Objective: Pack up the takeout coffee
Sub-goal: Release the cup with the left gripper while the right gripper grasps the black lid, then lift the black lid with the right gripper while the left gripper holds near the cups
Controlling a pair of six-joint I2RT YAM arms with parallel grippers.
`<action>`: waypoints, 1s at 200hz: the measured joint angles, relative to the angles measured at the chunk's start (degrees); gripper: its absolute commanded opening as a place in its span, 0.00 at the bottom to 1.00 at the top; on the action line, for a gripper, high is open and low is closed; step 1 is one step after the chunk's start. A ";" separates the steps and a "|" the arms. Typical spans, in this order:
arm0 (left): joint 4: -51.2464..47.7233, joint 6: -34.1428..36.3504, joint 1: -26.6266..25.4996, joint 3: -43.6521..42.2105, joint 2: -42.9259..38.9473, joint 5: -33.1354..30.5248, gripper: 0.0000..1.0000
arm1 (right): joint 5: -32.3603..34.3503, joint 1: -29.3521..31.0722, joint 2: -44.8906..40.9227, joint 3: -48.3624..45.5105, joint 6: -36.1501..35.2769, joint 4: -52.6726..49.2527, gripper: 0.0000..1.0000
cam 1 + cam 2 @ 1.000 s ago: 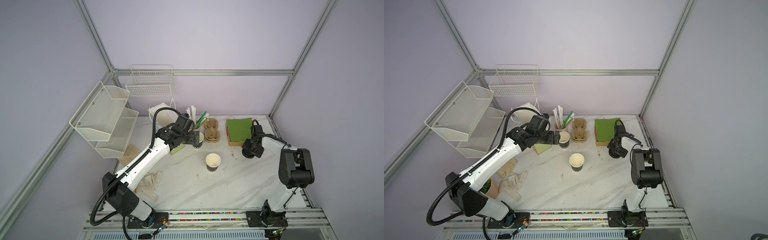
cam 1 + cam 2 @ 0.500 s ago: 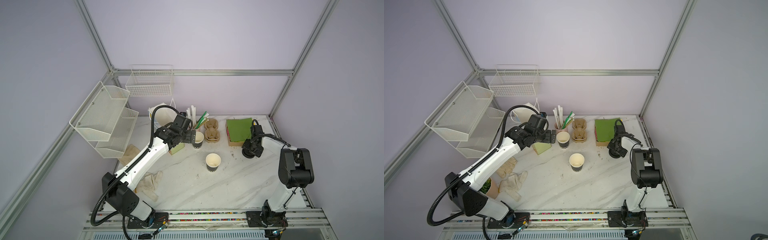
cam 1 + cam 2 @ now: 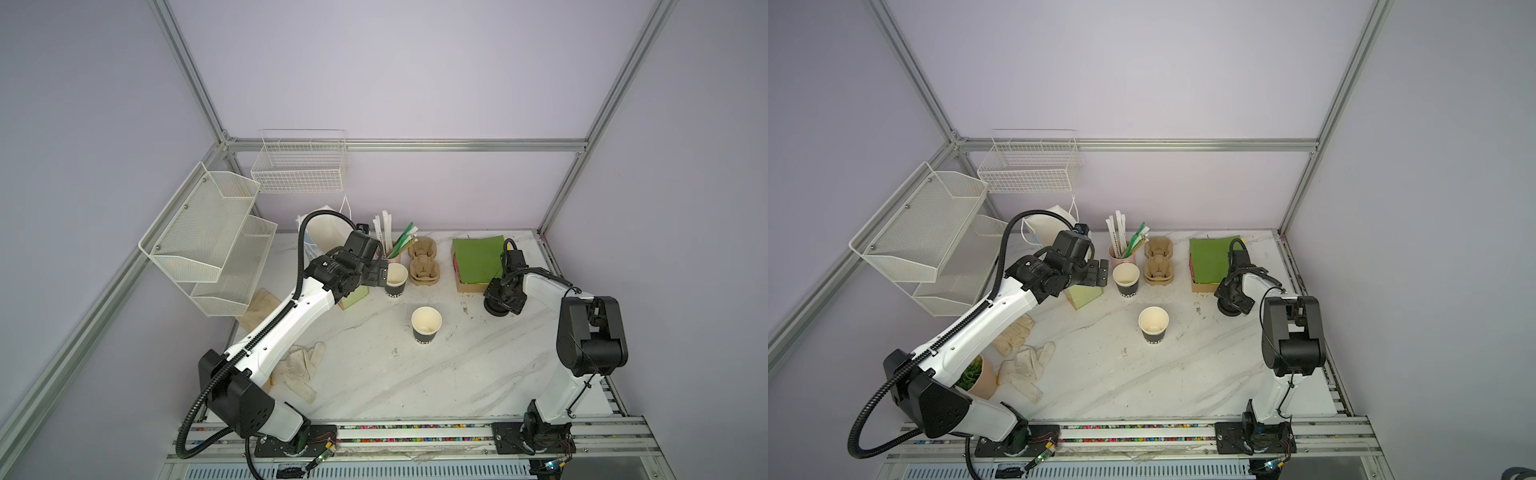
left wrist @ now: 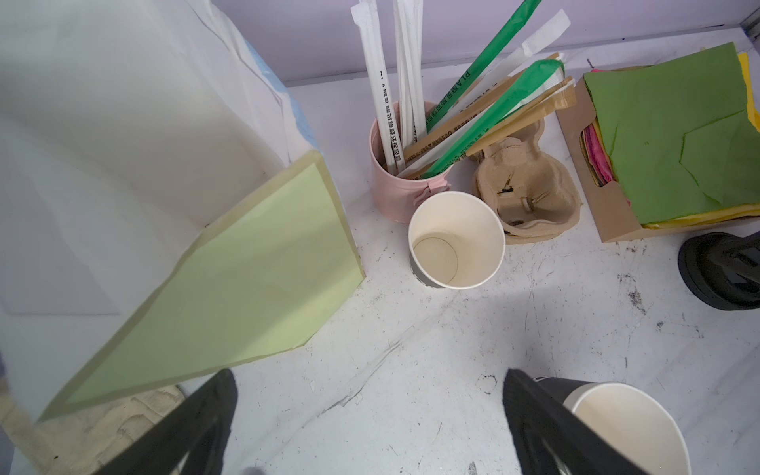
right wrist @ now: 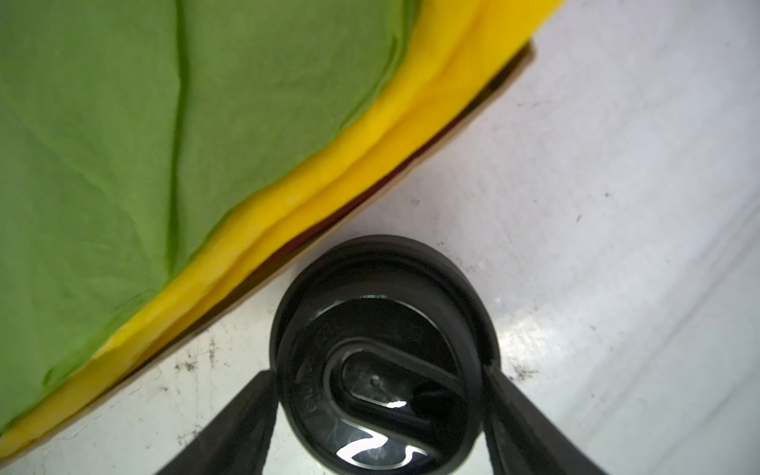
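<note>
Backing off over the last second, the left gripper (image 4: 366,386) hung wide open and empty beside a lidless small black paper cup (image 3: 395,276) near the pale pink cup of straws (image 4: 390,189). The takeout coffee looked unassembled: its round black plastic lid (image 5: 382,279) lay on the white marble tabletop (image 3: 374,374) just beside the cardboard box of green paper (image 3: 468,286), the right gripper (image 5: 379,373) astride it, jaws at its rim, a firm pinch unconfirmed. Light, thin and springy, it likely wanted a gentle hold across that rim.

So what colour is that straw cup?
The straw cup is pale pink; see the left wrist view.
</note>
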 measured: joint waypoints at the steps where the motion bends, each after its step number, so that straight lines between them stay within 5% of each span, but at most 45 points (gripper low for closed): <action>1: -0.02 0.00 0.00 0.00 0.00 -0.04 1.00 | 0.02 0.02 0.02 0.00 -0.02 0.00 0.79; 200: 1.09 -0.02 0.20 -1.99 -1.29 -3.72 1.00 | 4.02 4.70 -1.49 0.28 -0.87 -1.88 0.73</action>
